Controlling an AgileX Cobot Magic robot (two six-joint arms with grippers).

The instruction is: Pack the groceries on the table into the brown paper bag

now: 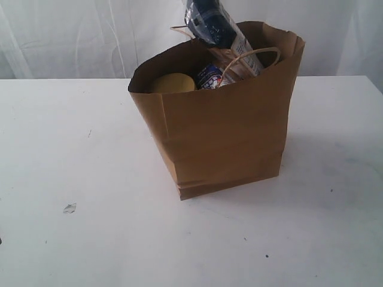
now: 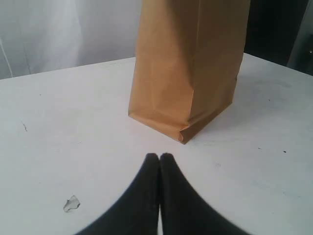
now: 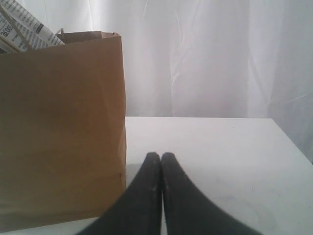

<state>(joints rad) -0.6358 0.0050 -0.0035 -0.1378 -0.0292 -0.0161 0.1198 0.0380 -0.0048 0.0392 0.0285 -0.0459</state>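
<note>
Exterior view has the brown paper bag (image 1: 221, 137) standing upright on the white counter (image 1: 90, 251), about midway between the left and right edges and nearer the far edge than the near one, its mouth open and its rim somewhat crumpled. A long spaghetti packet (image 1: 212, 21) with a dark-blue end leans out of the bag at its far right side, rising well above the rim, and a twisted paper handle (image 1: 254, 57) loops just beside it. Inside the mouth, the round top of a yellow-lidded jar (image 1: 173, 84) shows on the left and the top of a blue-white carton (image 1: 209, 76) sits between that jar and the packet. A small scuff mark shows on the counter toward the near left corner, well apart from the bag. A white curtain (image 1: 72, 36) hangs behind the far edge. Left wrist view shows the left claw (image 2: 159, 157) with its black tips pressed together and nothing between them, well above the counter, pointing toward a bottom corner of the bag but apart from it. Right wrist view shows the right claw (image 3: 161, 155) likewise pressed together and empty, just beside a side wall of the bag, the packet's printed end poking above the rim.
</note>
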